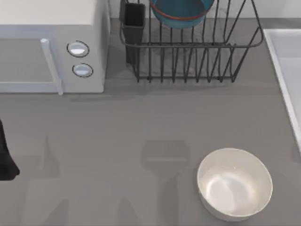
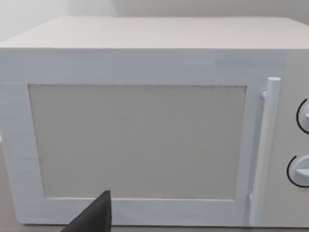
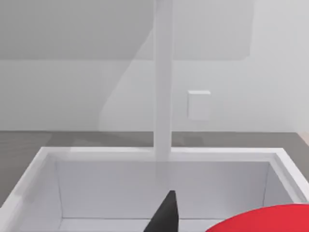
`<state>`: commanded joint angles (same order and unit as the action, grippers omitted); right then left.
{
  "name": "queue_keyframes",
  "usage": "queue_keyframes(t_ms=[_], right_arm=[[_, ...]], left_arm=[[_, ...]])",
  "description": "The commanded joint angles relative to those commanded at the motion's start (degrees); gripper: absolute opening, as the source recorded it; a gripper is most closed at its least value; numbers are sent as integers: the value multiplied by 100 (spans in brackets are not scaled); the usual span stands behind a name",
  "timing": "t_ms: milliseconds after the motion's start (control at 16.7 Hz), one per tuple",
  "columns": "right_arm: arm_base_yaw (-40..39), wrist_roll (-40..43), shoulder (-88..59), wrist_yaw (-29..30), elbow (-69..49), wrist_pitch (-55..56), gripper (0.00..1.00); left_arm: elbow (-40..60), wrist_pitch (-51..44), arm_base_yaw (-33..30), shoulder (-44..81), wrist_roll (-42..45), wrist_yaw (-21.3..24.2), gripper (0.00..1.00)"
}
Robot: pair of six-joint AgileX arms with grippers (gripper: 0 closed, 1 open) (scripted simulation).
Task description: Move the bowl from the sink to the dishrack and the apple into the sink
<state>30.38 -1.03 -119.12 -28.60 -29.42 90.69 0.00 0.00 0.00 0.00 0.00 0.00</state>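
Sitting cropped by the table's far edge inside the black wire dishrack: teal bowl. Showing partly above the white rectangular sink: smooth red apple, beside one dark fingertip of the right gripper; jaw spread impossible to tell. Facing the boxy microwave: left gripper's fingertip, jaws likewise unclear.

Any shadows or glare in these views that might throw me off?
Top view: soft arm shadows lie on the table left of the white bowl, which shows a mild sheen. Right wrist view: the faucet casts a faint shadow on the wall behind the sink. Left wrist view: evenly lit microwave.
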Motion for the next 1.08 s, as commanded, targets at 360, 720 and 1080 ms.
queue_keyframes(t_ms=[360,720,1080], right_arm=[[-13,20,-788,39,139,868,0],[-13,20,-788,39,139,868,23],[-13,20,-788,39,139,868,68]], left_arm=[[0,0,0,0,0,0,100],[0,0,0,0,0,0,100],[0,0,0,0,0,0,100]])
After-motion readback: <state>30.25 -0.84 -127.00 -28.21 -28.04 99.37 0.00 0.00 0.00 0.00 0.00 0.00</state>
